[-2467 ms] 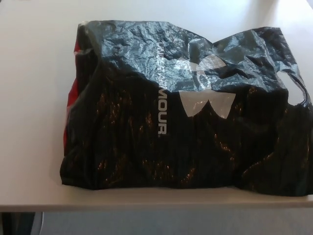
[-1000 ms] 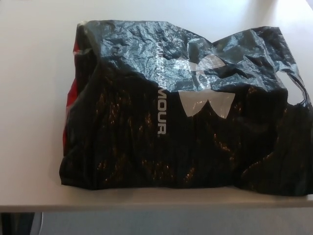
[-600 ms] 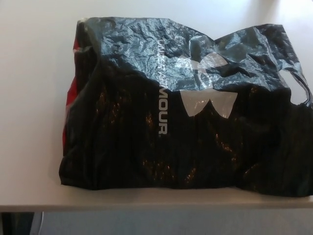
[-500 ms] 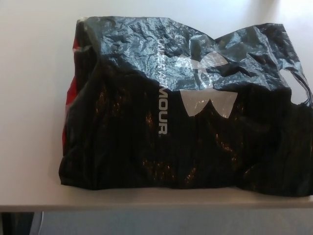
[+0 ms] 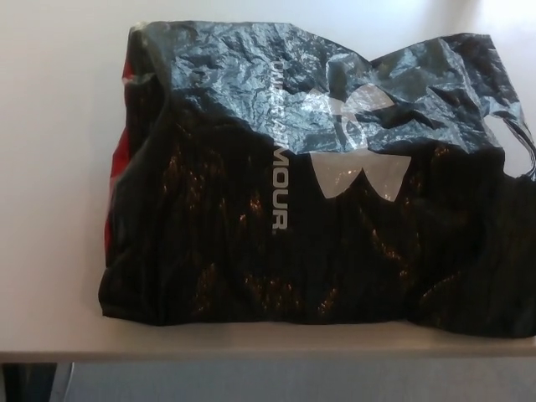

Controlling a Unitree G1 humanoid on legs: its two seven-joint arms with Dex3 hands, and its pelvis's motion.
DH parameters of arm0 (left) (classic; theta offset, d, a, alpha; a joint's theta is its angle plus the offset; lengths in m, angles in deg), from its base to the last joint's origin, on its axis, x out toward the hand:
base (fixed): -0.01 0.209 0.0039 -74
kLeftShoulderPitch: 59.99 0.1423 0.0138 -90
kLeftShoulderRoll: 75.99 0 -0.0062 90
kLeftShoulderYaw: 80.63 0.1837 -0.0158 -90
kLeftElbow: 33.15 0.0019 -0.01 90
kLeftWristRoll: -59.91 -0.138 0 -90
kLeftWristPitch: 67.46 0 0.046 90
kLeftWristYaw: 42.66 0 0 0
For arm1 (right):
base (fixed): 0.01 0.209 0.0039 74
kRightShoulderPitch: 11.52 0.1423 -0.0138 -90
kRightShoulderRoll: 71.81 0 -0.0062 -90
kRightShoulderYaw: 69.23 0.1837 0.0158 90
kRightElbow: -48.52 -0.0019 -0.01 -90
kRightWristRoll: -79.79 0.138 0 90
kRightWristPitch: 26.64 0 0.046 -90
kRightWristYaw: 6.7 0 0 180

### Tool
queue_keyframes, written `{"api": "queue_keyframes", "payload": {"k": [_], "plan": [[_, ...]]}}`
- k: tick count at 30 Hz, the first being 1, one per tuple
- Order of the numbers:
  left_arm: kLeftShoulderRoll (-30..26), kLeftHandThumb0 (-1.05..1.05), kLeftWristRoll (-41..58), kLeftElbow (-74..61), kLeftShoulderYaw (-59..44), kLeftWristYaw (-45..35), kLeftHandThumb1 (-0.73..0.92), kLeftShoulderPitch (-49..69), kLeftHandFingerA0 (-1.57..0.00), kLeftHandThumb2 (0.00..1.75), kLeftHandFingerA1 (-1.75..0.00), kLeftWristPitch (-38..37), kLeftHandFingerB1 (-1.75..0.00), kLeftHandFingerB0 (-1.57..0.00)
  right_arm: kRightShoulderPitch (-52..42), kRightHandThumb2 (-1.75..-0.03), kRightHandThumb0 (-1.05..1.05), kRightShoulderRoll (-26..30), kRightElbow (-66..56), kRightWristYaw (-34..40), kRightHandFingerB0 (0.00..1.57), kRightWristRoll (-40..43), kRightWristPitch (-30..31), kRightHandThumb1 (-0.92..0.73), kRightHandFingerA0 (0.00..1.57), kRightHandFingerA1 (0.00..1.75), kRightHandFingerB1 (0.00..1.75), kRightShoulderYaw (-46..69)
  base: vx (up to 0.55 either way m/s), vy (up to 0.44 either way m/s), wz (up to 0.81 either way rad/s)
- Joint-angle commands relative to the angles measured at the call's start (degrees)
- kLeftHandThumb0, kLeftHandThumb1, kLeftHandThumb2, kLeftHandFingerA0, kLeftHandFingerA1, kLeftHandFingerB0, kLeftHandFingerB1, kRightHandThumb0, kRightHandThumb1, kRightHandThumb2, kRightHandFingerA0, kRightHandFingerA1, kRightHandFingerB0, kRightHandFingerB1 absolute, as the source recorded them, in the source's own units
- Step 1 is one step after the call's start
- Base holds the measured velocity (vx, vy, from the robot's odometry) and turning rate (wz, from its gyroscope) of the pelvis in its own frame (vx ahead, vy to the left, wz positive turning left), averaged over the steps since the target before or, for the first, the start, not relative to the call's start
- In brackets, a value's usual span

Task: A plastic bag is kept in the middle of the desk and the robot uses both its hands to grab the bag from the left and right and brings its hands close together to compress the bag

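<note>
Presently, plastic bag [image 5: 285,193]: black, crumpled, laid mid-counter [image 5: 59,126], spreading toward 3 o'clock. Only a slight shift of the whole view is noted. No hand is seen, so fingers cannot be judged; compression not begun.

Nothing of the robot's own body is shown in the head view. The left hand and the right hand are not in view, and no forearm is seen at the left or right edge of the frame. No colours, shapes, cables, screws or markings of the robot can therefore be told. A dark shape [image 5: 25,383] is seen at the lower left of the frame, but what it belongs to cannot be told.
</note>
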Motion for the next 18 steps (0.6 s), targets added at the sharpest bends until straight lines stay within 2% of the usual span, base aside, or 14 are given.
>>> {"api": "queue_keyframes", "payload": {"k": [1, 2, 3, 4, 5, 6, 7, 12, 13, 14, 15, 16, 17, 18], "plan": [[2.4, -0.69, -7.35, 12.46, 3.74, 1.05, 0.92, -1.03, -0.23, 0.74, -0.48, -3.83, -0.34, -0.23, 2.3, -0.67, -0.79, -1.9, 9.11, 2.69, 0.13, -4.78, -3.57, -0.86, 0.13, 0.4, 0.29, -3.86, 0.0, 0.0, 0.0], [3.13, -0.7, -7.17, 13.95, 4.32, 0.68, 0.92, -0.61, -0.21, 0.73, -0.45, -3.23, -0.32, -0.23, 1.77, -1.08, -0.37, -2.23, 9.62, 3.9, 0.0, -6.31, -3.2, -0.48, 0.01, 0.51, 0.49, -5.14, 0.0, 0.0, 0.0], [3.99, -0.7, -8.26, 16.94, 5.14, 1.25, 0.92, -0.2, -0.23, 0.73, -0.47, -4.63, -0.33, -0.24, 1.77, -1.08, -0.37, -3.25, 11.71, 4.49, 0.0, -6.55, -4.03, -0.5, 0.0, 0.5, 0.48, -5.88, 0.0, 0.0, 0.0], [4.2, -0.7, -8.6, 17.89, 5.38, 1.43, 0.92, -0.15, -0.23, 0.73, -0.47, -5.16, -0.33, -0.24, 1.84, -1.08, -0.37, -3.52, 12.42, 4.66, 0.0, -6.57, -4.36, -0.5, 0.0, 0.5, 0.48, -6.1, 0.0, 0.0, 0.0], [5.76, -0.69, -6.69, 19.96, 4.95, 0.39, 0.92, -0.45, -0.22, 0.7, -0.46, -5.1, -0.33, -0.24, 1.87, -1.01, -0.85, -4.49, 14.65, 4.51, 0.1, -6.15, -4.95, -0.68, 0.02, 0.45, 0.41, -6.64, 0.0, 0.0, 0.0], [5.96, -0.72, -7.47, 21.63, 5.38, 0.7, 0.92, -0.64, -0.24, 0.71, -0.48, -6.04, -0.33, -0.23, 1.86, -1.08, -0.37, -4.82, 15.76, 5.1, 0.0, -6.59, -5.67, -0.5, 0.02, 0.51, 0.48, -7.12, 0.0, 0.0, 0.0], [6.32, -0.66, -8.25, 23.01, 5.83, 0.81, 0.92, -0.55, -0.23, 0.75, -0.51, -7.16, -0.36, -0.21, 1.67, -1.04, -0.86, -5.05, 16.58, 5.47, 0.11, -7.34, -5.2, -0.72, 0.02, 0.43, 0.38, -7.88, 0.0, 0.0, 0.0], [9.61, -0.66, -8.34, 27.23, 6.77, 0.84, 0.92, 0.41, -0.2, 0.73, -0.45, -6.69, -0.32, -0.2, 1.07, -1.06, -0.88, -7.09, 22.2, 6.82, 0.06, -9.03, -4.82, -0.74, 0.02, 0.42, 0.34, -10.92, 0.0, 0.0, 0.0], [11.48, -0.65, -7.61, 29.21, 6.58, 1.16, 0.92, 0.37, -0.21, 0.67, -0.43, -6.05, -0.31, -0.24, 0.85, -0.68, -0.79, -8.81, 25.41, 8.74, 0.14, -9.56, -6.91, -0.89, 0.15, 0.33, 0.27, -11.64, 0.0, 0.0, 0.0], [11.84, -0.66, -9.08, 30.09, 7.35, 2.33, 0.92, 1.08, -0.23, 0.72, -0.43, -6.23, -0.32, -0.22, 0.69, -1.09, -0.36, -9.71, 27.02, 9.67, 0.0, -9.94, -8.02, -0.51, 0.0, 0.49, 0.47, -12.17, 0.0, 0.0, 0.0], [12.16, -0.66, -9.58, 30.81, 7.56, 2.68, 0.92, 1.22, -0.21, 0.7, -0.41, -5.94, -0.3, -0.21, 0.83, -0.65, -0.74, -10.38, 28.38, 10.34, 0.2, -10.13, -8.64, -0.84, 0.22, 0.36, 0.31, -12.54, 0.0, 0.0, 0.0], [12.44, -0.66, -9.3, 31.25, 7.46, 2.54, 0.92, 1.08, -0.21, 0.7, -0.41, -5.35, -0.3, -0.21, 0.98, -0.65, -0.74, -10.85, 29.2, 10.73, 0.2, -10.19, -8.8, -0.84, 0.22, 0.36, 0.31, -12.7, 0.0, 0.0, 0.0], [13.9, -0.67, -8.81, 32.39, 7.37, 2.39, 0.92, 1.54, -0.21, 0.72, -0.4, -5.5, -0.3, -0.21, 0.64, -1.09, -0.36, -12.8, 31.47, 11.4, 0.0, -9.35, -9.69, -0.51, 0.0, 0.49, 0.47, -12.39, 0.0, 0.0, 0.0], [14.41, -0.66, -8.74, 32.99, 7.25, 2.65, 0.92, 1.52, -0.23, 0.72, -0.4, -5.32, -0.3, -0.21, 0.53, -1.1, -0.36, -13.38, 32.3, 11.71, 0.0, -9.2, -9.87, -0.51, 0.0, 0.48, 0.47, -12.33, 0.0, 0.0, 0.0]]}}
